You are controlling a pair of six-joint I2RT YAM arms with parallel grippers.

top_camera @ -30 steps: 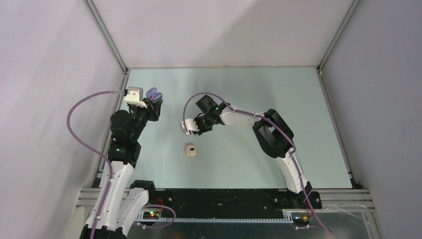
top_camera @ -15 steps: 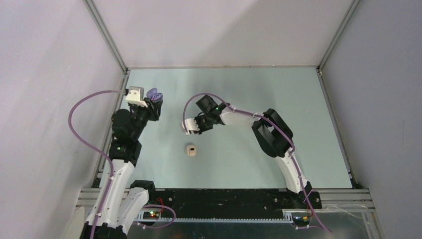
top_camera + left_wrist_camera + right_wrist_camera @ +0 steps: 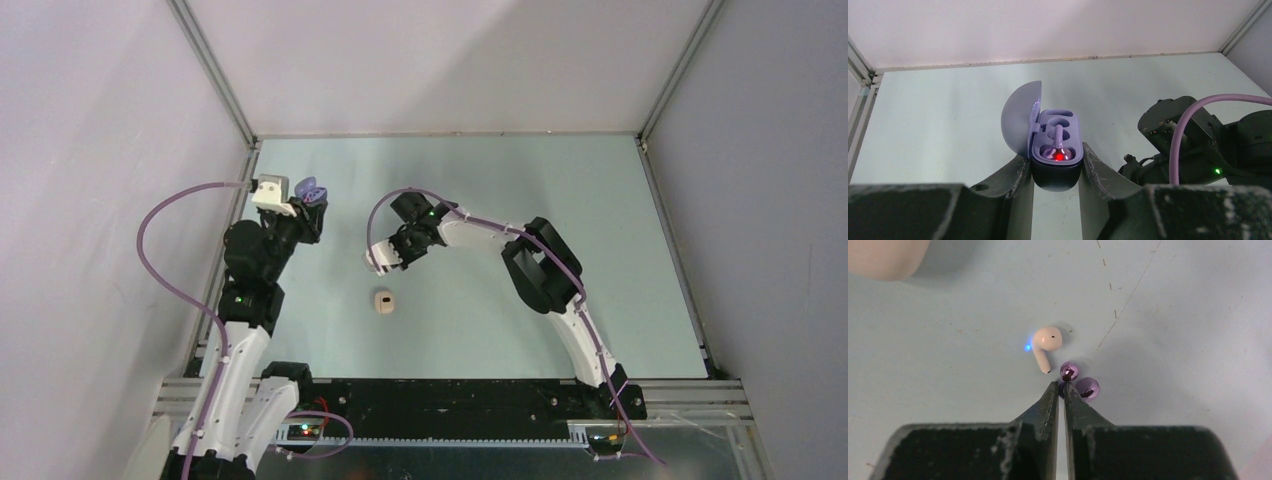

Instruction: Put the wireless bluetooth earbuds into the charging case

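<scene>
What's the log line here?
left gripper: holds open purple case | right gripper: nearly shut at purple earbud, hold unclear | cream earbud: loose

The lilac case (image 3: 1071, 134) stands open, lid (image 3: 1020, 117) swung left, clamped in the left gripper (image 3: 1056, 161) above the table's far left. One lilac bud (image 3: 1057, 150) sits in its near well, lit red; the far well is empty. A cream bud (image 3: 1046, 340) lies flat on the table, glowing blue. Just beside it the loose lilac bud (image 3: 1087, 388), glossy, is nipped at the right gripper (image 3: 1059, 386) tips. The cream case (image 3: 383, 301) lies closed nearby.
</scene>
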